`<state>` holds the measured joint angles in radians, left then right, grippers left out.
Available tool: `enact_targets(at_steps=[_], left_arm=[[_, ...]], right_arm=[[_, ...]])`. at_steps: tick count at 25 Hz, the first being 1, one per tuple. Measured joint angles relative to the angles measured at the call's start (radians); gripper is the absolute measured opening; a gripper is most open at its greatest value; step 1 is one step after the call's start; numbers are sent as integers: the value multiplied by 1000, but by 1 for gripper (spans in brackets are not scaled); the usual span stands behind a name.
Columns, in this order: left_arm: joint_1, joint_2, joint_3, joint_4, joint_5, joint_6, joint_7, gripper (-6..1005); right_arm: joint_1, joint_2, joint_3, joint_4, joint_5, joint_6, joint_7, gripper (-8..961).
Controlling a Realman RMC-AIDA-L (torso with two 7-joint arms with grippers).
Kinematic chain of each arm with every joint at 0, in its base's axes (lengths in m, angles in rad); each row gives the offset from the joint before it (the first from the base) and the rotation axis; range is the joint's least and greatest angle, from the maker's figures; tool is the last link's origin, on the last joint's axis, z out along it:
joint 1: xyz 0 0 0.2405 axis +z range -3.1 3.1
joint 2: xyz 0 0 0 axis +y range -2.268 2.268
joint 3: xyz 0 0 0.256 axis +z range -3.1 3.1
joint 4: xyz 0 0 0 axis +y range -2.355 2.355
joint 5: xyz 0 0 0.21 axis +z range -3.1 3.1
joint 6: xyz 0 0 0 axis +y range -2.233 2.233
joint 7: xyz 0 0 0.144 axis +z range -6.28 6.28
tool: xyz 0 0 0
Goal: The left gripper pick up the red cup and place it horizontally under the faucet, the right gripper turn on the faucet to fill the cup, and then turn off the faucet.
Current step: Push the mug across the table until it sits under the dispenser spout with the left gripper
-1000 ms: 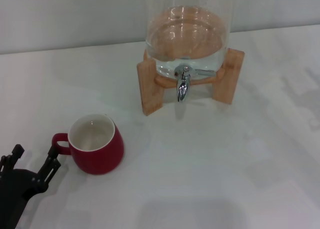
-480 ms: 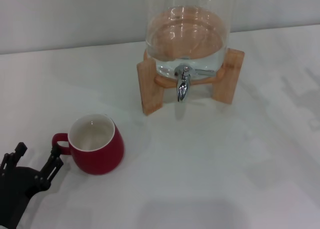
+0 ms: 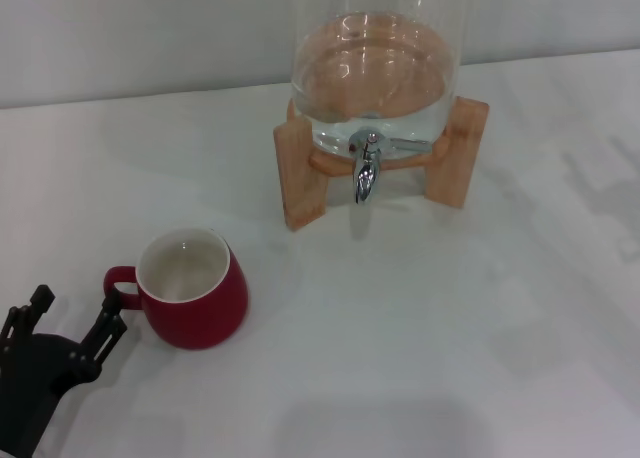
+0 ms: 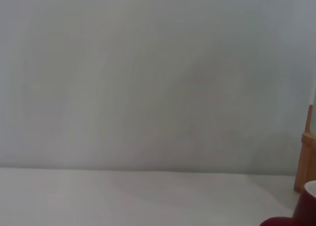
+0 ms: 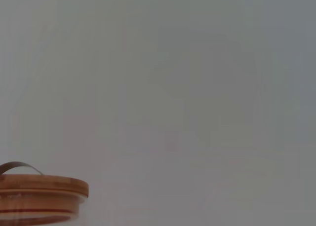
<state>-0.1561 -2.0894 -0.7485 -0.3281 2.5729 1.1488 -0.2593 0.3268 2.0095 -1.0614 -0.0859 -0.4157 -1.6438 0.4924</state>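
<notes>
While its jaws gape (seemingly empty), the left gripper [image 3: 70,319] sits beside the red cup [image 3: 194,288].

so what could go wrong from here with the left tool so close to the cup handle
1. The left tool is open beside the red cup, one finger almost at the small loop handle; closing off-centre could nudge or spin the cup instead of gripping it.
2. The cup sits well away from the faucet, so a weak hold may slip during the carry.
3. The wooden stand flanks the spout, leaving a tight placement gap.
</notes>
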Motion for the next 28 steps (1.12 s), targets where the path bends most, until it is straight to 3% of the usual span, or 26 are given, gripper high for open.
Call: enact_targets(at_steps=[28], left_arm=[[-24, 5, 0, 9, 1, 0, 0, 862]], right_arm=[[0, 0, 0, 2, 0, -2, 0, 769]])
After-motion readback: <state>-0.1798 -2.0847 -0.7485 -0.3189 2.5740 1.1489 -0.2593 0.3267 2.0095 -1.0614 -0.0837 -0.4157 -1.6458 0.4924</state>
